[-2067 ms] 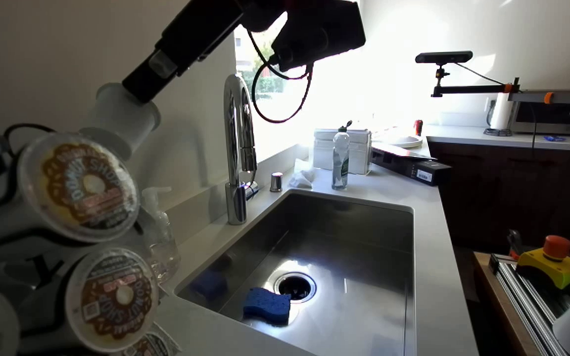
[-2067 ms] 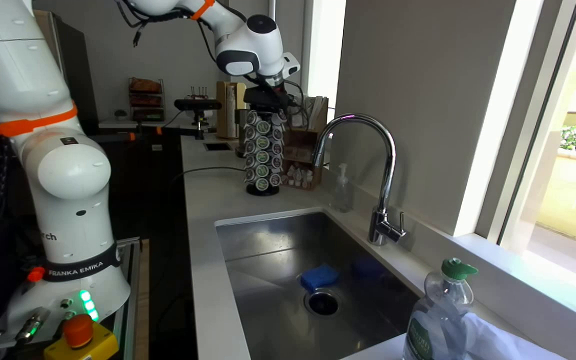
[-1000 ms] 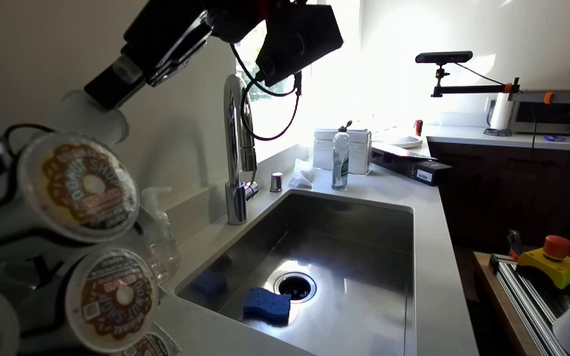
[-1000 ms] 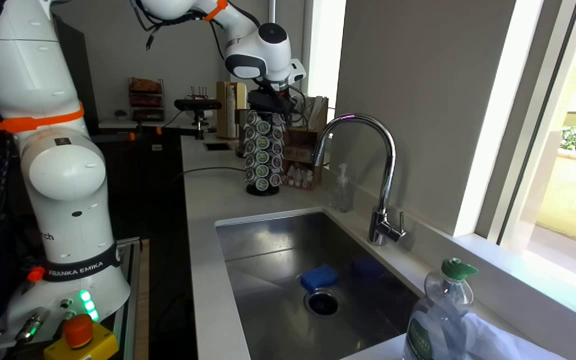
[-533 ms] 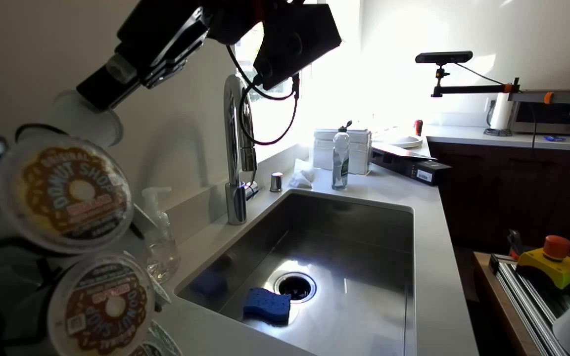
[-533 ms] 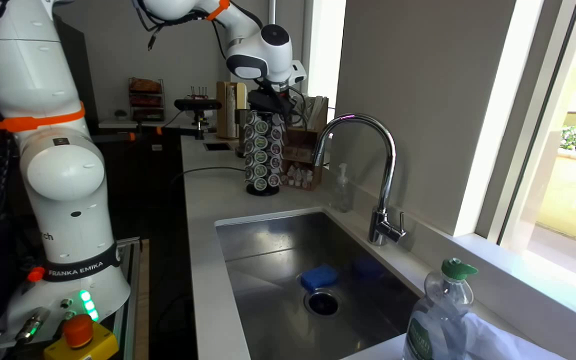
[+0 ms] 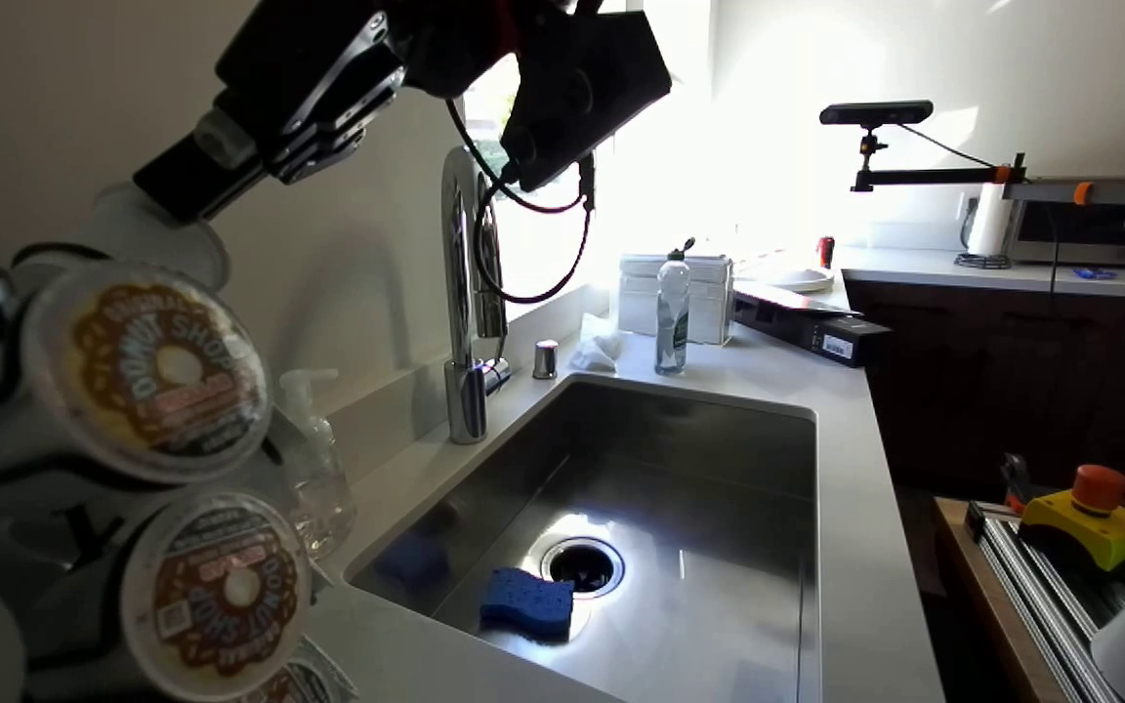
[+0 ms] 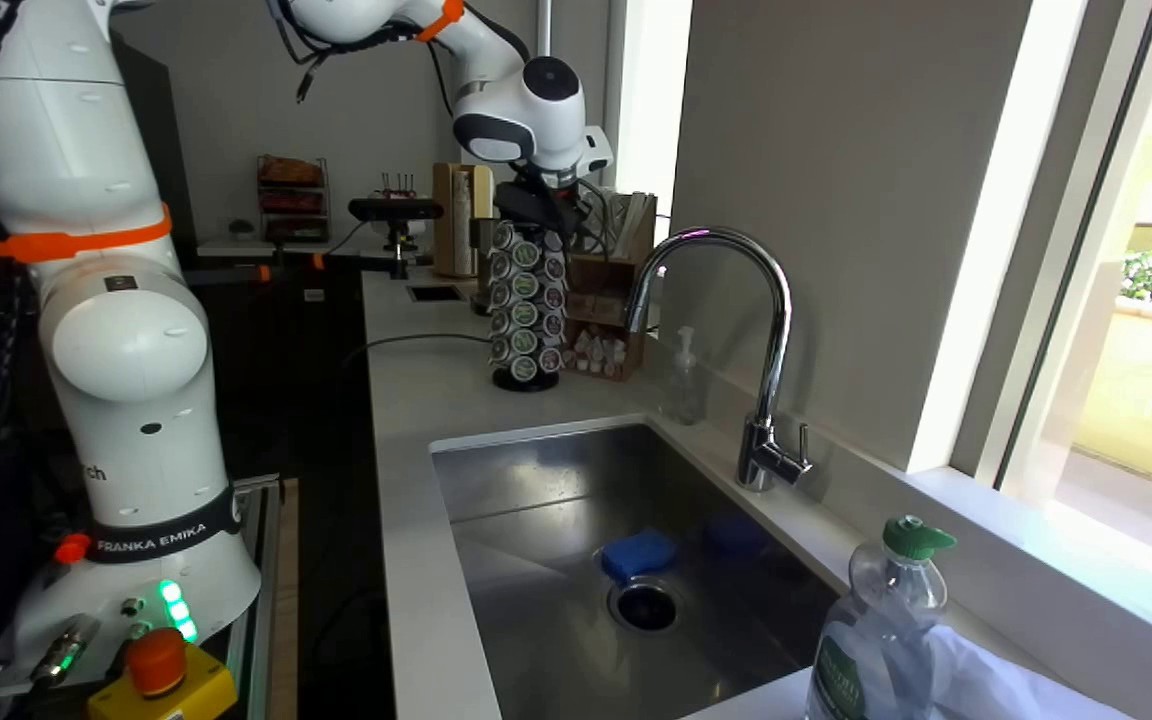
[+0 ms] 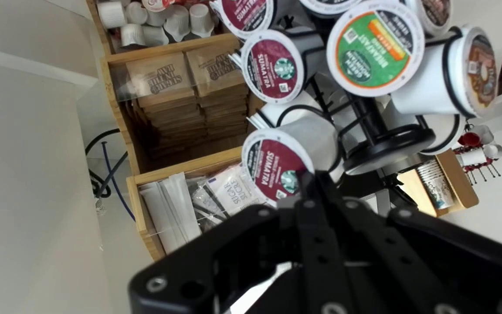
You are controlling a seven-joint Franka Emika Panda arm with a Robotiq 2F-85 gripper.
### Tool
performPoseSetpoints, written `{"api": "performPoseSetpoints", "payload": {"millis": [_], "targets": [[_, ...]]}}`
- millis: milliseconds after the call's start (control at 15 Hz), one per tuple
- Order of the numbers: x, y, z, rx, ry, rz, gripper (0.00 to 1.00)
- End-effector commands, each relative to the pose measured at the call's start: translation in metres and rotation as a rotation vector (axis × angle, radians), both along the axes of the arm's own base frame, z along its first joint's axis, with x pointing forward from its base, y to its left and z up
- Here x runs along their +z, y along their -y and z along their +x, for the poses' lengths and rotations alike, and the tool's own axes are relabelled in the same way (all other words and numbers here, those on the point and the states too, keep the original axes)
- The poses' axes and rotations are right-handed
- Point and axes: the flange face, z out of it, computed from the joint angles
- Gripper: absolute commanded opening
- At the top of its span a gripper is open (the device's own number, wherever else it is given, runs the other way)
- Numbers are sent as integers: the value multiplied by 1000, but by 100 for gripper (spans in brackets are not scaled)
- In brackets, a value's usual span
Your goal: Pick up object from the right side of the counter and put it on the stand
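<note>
My gripper (image 7: 193,186) is shut on a white coffee pod (image 7: 128,229) in an exterior view, high at the left. In the wrist view the gripper (image 9: 319,179) pinches the rim of this pod, which has a maroon Sumatra lid (image 9: 268,163). The stand is a dark rack of coffee pods; its base (image 8: 526,382) is on the pale grey counter (image 8: 426,400). The stand's black disc (image 9: 386,150) and wire rings lie right beside the held pod's cup. I cannot tell whether the cup touches a ring. In the other exterior view the gripper is hidden behind the wrist parts above the stand.
A wooden organizer (image 9: 181,170) with sugar packets stands beside the stand. The faucet (image 7: 465,293), a clear soap pump (image 7: 318,478) and the steel sink (image 7: 719,469) with a blue sponge (image 7: 526,602) are near. A dish-soap bottle (image 8: 881,610) stands beyond the sink.
My gripper has moved down and left in an exterior view, carrying the pod towards the stand, lately only slightly. The stand's pods shifted a little sideways half a second ago and have swung back.
</note>
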Motion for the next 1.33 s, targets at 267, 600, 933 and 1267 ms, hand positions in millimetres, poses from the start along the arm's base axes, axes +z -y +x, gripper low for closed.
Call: {"api": "performPoseSetpoints", "payload": {"millis": [267, 600, 933, 1267], "targets": [[-9, -5, 4, 2, -47, 58, 1], [-15, -8, 4, 11, -63, 58, 1], [-17, -15, 3, 33, -90, 76, 1], [-19, -16, 3, 15, -110, 96, 1]]}}
